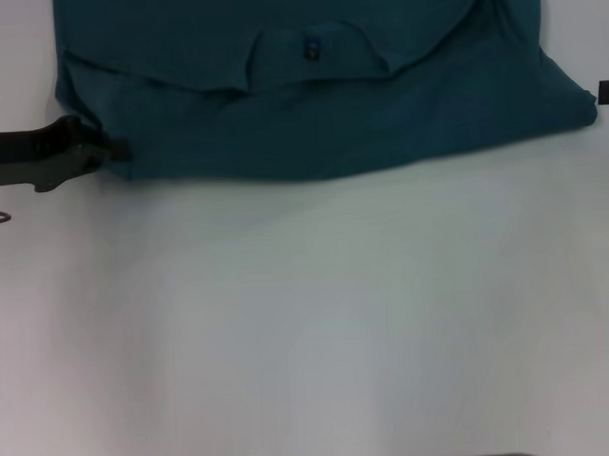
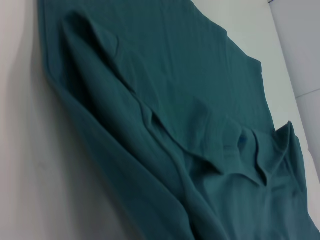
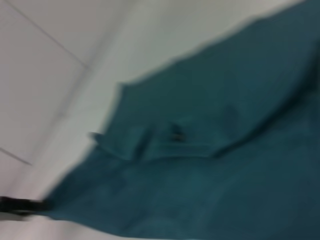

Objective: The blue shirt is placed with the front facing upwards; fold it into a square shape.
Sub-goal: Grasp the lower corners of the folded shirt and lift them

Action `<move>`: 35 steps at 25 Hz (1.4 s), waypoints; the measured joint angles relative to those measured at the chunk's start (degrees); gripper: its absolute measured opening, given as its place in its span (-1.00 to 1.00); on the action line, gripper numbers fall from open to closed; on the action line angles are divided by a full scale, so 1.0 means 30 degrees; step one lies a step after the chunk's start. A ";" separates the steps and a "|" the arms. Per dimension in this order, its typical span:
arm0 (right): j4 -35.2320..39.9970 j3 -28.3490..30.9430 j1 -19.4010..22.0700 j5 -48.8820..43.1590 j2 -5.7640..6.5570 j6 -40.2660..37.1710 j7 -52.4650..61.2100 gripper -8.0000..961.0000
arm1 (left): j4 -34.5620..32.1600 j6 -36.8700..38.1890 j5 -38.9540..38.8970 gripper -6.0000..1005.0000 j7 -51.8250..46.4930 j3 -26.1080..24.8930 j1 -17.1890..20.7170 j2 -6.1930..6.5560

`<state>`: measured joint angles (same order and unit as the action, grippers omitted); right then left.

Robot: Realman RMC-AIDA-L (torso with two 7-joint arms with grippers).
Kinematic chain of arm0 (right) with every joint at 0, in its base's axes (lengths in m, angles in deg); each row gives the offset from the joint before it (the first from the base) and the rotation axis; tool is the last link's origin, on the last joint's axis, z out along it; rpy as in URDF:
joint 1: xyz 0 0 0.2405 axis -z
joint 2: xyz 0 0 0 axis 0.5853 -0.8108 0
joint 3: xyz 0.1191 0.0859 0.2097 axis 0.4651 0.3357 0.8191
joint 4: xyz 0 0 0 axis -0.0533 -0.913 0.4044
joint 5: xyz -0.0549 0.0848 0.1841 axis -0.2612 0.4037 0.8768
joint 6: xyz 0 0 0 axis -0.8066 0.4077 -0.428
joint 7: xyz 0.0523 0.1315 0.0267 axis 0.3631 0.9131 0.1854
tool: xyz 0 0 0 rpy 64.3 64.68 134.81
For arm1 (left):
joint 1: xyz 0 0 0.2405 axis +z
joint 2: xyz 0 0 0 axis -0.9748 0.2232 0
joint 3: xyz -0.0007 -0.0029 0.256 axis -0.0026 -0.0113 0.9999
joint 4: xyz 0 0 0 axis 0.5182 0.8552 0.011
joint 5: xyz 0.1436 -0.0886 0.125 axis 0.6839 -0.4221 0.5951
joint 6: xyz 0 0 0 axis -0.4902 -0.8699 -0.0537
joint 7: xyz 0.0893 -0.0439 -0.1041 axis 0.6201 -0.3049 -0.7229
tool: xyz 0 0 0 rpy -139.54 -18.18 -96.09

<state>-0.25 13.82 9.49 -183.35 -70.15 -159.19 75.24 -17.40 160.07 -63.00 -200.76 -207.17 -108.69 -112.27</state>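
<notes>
Blue shirt (image 1: 320, 97) lies folded across top of frame on white table (image 1: 308, 328). Left gripper (image 1: 117, 149) at shirt's left corner, mid-left; can't tell its grip. Right gripper (image 1: 608, 92) at right edge, can't tell either.

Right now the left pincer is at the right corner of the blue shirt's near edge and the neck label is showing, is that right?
Not quite. The left pincer is at the left corner of the blue shirt's near edge, not the right one, as the head view shows. The rest holds: the neck label is showing.
</notes>
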 joint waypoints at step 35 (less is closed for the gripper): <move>-0.1274 -0.0487 -0.4314 -0.9392 -0.1804 0.8980 0.4980 0.05 | 0.0994 0.0522 -0.0176 -0.96 0.0105 -0.0194 0.0129 -0.0091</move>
<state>-4.07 12.36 -3.45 -211.53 -75.57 -132.25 90.18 -14.42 161.63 -63.53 -200.44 -207.75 -108.30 -112.54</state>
